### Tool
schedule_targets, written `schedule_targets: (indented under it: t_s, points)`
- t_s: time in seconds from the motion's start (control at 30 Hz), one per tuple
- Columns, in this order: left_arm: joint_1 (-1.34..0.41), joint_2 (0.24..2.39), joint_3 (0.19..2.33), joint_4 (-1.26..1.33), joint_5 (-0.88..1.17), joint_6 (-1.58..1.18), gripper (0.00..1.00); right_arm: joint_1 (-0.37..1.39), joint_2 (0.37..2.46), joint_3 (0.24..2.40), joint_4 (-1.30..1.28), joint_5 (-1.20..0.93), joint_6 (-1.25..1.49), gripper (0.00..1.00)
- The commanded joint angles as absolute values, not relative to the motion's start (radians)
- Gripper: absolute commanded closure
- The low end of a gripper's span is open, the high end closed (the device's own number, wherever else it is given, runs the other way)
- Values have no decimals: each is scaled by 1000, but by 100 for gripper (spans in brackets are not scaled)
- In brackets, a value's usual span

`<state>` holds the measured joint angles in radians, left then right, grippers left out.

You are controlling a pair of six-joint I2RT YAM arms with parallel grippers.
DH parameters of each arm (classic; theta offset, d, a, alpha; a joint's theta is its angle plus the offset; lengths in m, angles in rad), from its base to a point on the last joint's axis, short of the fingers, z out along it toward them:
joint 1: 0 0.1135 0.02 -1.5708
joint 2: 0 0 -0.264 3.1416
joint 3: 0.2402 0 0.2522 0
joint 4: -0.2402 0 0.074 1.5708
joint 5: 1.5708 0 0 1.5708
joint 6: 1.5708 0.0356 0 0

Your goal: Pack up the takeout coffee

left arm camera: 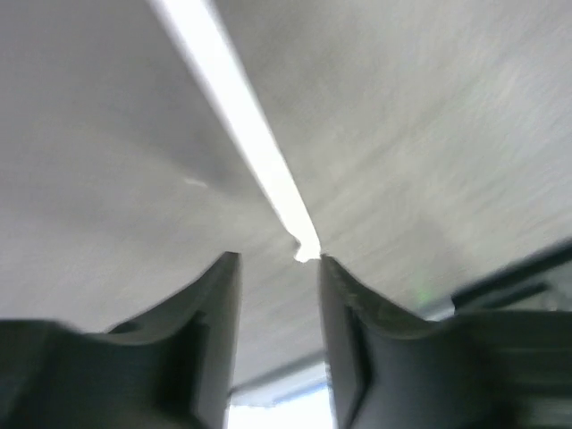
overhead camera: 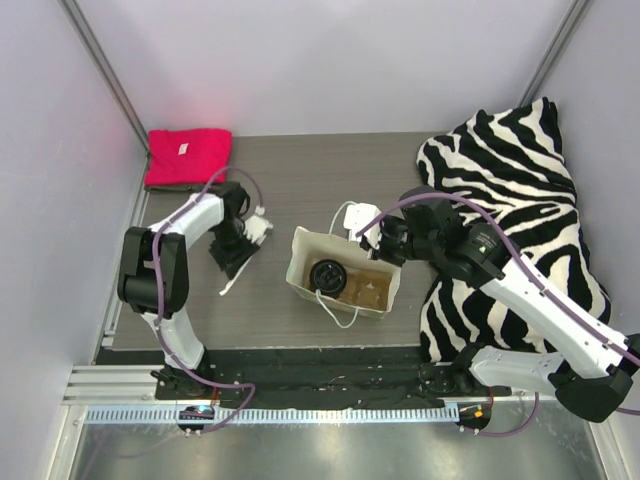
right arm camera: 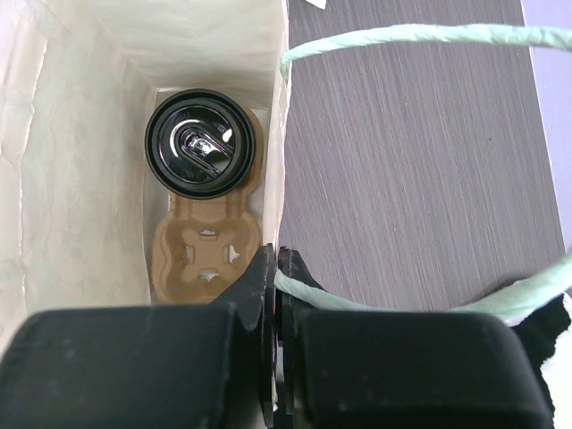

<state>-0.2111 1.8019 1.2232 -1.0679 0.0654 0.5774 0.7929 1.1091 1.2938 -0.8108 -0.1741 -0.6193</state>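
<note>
The takeout coffee (right arm camera: 199, 145), a cup capped with its round black lid, stands in one pocket of the beige pulp carrier tray (right arm camera: 207, 246) at the bottom of the open white paper bag (right arm camera: 80, 134). From above, the coffee (overhead camera: 327, 275) sits in the left half of the bag (overhead camera: 300, 262). My right gripper (right arm camera: 278, 255) is shut on the bag's rim where the pale green twisted handle (right arm camera: 402, 36) is fixed; from above, the right gripper (overhead camera: 372, 243) is at the bag's far right corner. My left gripper (left arm camera: 279, 259) is open with nothing between its fingers, and from above the left gripper (overhead camera: 235, 260) hangs left of the bag, apart from it. The left wrist view is blurred.
A red folded towel (overhead camera: 188, 157) lies at the back left. A zebra-striped cloth (overhead camera: 520, 200) covers the right side, under my right arm. A metal rail (overhead camera: 300, 410) runs along the near edge. Pale walls close in the left, back and right.
</note>
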Motion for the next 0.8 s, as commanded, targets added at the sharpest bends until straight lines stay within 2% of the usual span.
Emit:
schedule_targets:
  t_s: [0.0,0.13,0.6,0.77]
  points:
    - [-213,1772,1402,-1066,150,483,51,795,1114,1321,-753,-164,-621,99]
    - [-225,1842,1491,-988,146,387,51,795,1117,1330,-732,-155,-604,99]
    - [-314,2071,1558,-824,9,255,56,795,1078,1324,-660,-201,-702,99]
    - [-333,2114,1579,-825,-28,236,62,796,1029,1267,-585,-195,-735,99]
